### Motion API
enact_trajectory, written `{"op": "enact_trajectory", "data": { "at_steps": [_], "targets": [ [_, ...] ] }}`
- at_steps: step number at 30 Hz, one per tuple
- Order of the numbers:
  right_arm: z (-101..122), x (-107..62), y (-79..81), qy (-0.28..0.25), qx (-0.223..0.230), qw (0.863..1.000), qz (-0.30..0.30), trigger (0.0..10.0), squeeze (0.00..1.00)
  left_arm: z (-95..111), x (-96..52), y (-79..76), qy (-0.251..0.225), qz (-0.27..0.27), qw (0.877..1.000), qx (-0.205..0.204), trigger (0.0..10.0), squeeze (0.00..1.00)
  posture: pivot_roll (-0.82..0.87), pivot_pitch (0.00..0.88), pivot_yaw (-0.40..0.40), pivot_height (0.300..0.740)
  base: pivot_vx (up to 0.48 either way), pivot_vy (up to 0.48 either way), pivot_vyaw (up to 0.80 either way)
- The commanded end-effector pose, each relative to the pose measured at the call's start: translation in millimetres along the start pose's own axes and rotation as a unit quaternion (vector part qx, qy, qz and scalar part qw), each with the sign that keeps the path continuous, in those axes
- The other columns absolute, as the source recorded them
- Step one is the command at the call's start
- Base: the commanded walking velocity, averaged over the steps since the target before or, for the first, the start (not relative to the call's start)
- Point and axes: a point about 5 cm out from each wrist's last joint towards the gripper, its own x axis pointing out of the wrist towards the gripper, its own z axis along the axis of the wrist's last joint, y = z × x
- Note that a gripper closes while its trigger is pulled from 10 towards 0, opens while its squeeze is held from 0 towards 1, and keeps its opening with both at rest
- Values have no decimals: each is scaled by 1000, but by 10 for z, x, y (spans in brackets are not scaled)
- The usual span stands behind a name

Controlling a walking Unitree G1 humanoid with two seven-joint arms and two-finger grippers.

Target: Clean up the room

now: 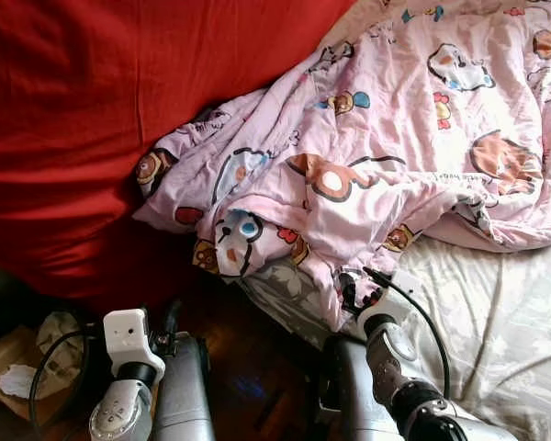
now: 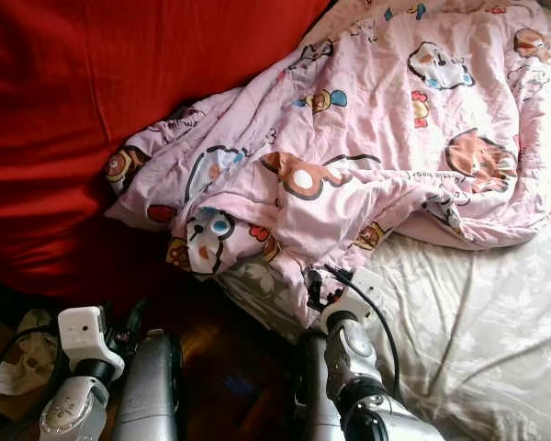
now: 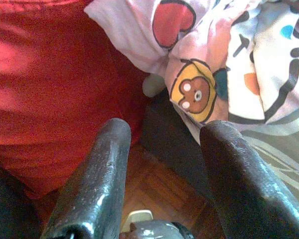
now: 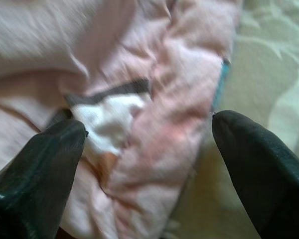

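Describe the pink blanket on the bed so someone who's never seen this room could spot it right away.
Start at the bed with the pale leaf-patterned sheet. Beside a big red cover, the pink blanket lies crumpled, one corner drooping over the bed's edge, where the right gripper is open around it. Cartoon animals set it apart from its plain neighbours.

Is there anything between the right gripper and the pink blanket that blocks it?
Nothing visible does. The right gripper is open, right at the hanging edge of the pink blanket, with the fabric between its fingers. The left gripper is open too, lower, over the wooden floor.
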Motion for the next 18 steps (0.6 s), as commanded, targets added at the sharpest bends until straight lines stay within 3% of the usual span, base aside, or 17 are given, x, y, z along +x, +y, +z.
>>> {"op": "enact_trajectory", "data": {
  "at_steps": [1,14,18],
  "targets": [
    [-118,-50,-89,23,7,1000,-12,10000,0,-87,-70,5,23,4,1000,-3,10000,0,202,361,-88,586,0,0,0],
    [-190,-52,5,48,7,999,21,10000,0,-69,-83,-4,23,0,1000,1,10000,0,211,364,-83,586,0,0,0],
    [-195,-55,-30,53,-5,999,10,10000,0,-70,-89,-2,24,1,1000,1,10000,0,213,365,-83,586,0,0,0]
  ]
}}
